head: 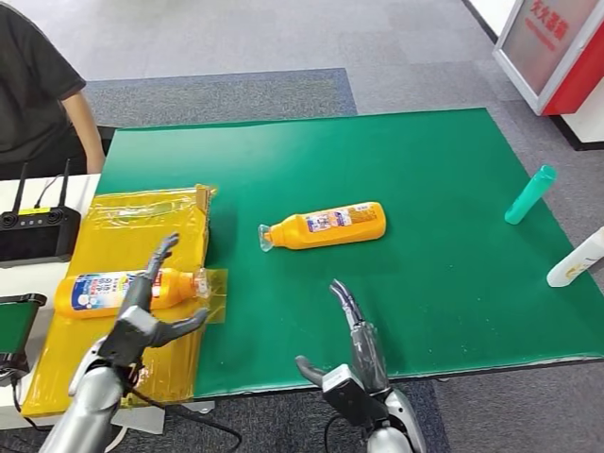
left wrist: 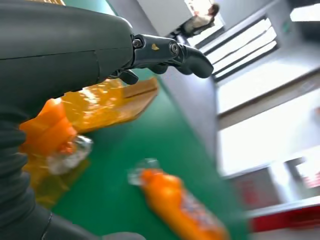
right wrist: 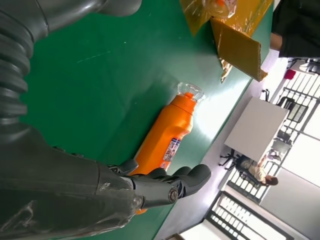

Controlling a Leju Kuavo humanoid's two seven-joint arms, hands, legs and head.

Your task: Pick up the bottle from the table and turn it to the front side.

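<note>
Green matting covers the surface (head: 427,283), with grey carpet beyond it. On that mat the orange bottle (head: 327,226) lies on its side, long axis running across the robot's front, clear cap toward the left robot hand's side and base toward the right. A label panel faces up; whether that is the front I cannot tell.

The right robot hand (head: 349,363) hovers at the near edge of the surface, fingers apart and holding nothing. The bottle lies ahead of it and a little to its left, apart from it, with bare mat between them. In the right wrist view the bottle (right wrist: 166,135) sits just past the spread fingers (right wrist: 188,177). Judging by this, the right robot hand is the nearer one, and a reach forward across the bottle's short width looks like the natural approach.

The left robot hand (head: 146,311) is also spread and holds nothing. It hangs over a second orange bottle (head: 125,291) lying on a yellow film-wrapped box (head: 135,212), well to the side of the task's bottle.

Far off to the right robot hand's side lie a teal bottle (head: 530,194) and a white bottle (head: 577,259), well apart from the path. A person (head: 39,90) sits beyond the left corner, near a black controller (head: 36,226). Nothing stands between the right robot hand and the bottle.
</note>
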